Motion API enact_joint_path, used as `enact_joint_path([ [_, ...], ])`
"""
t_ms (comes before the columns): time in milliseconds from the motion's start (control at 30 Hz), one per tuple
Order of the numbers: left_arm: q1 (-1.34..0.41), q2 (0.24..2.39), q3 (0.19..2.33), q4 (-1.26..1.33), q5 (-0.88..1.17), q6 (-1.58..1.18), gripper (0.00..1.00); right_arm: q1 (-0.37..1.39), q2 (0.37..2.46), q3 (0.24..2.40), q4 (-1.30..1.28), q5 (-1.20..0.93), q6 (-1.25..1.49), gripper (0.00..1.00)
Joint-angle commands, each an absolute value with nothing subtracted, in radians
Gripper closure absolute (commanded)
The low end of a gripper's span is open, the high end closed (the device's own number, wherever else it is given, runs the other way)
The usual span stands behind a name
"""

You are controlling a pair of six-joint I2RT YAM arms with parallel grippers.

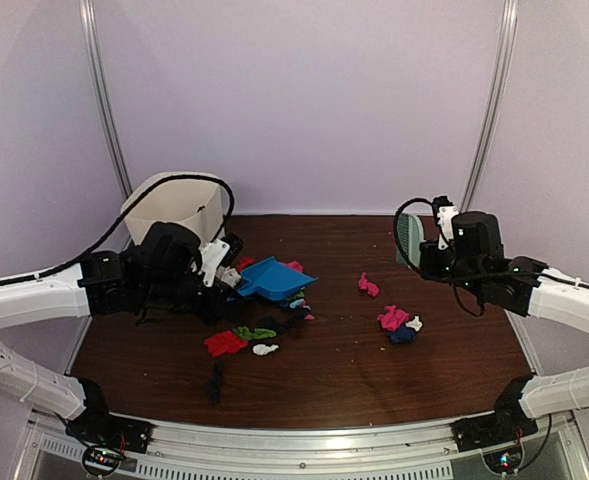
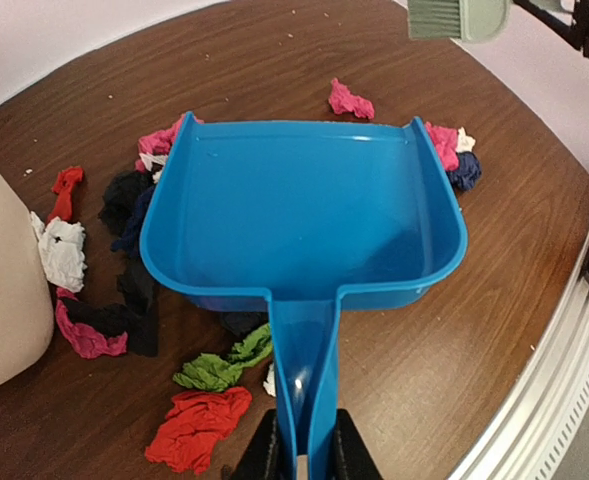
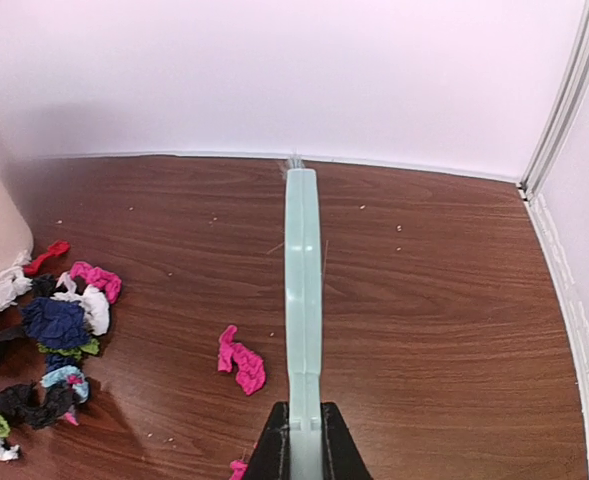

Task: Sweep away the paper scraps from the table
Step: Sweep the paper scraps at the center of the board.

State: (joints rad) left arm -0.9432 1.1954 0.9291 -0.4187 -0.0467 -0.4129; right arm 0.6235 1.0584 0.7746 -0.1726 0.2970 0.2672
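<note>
Top view: the paper scraps lay in two loose heaps on the bench.

Left wrist: the left gripper was closed on the handle of the empty dustpan, with scraps lying around it.

Right wrist: the right gripper was clamped on the brush.

The scraps looked light, soft and crumpled. I judged that the bristles should push them, rather than fingers pinching them.
</note>
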Motion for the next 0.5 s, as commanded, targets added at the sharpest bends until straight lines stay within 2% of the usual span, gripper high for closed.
enact_joint_path([
  [0,-1.0,1.219,0.951,-0.452,-0.053,-0.399,1.0,0.608,1.075,0.757,-0.069,0.406,0.145,1.0],
  [467,-1.143,1.336,0.982,-0.482,-0.043,-0.337,1.0,0.593,1.075,0.594,0.159,0.403,-0.035,1.0],
])
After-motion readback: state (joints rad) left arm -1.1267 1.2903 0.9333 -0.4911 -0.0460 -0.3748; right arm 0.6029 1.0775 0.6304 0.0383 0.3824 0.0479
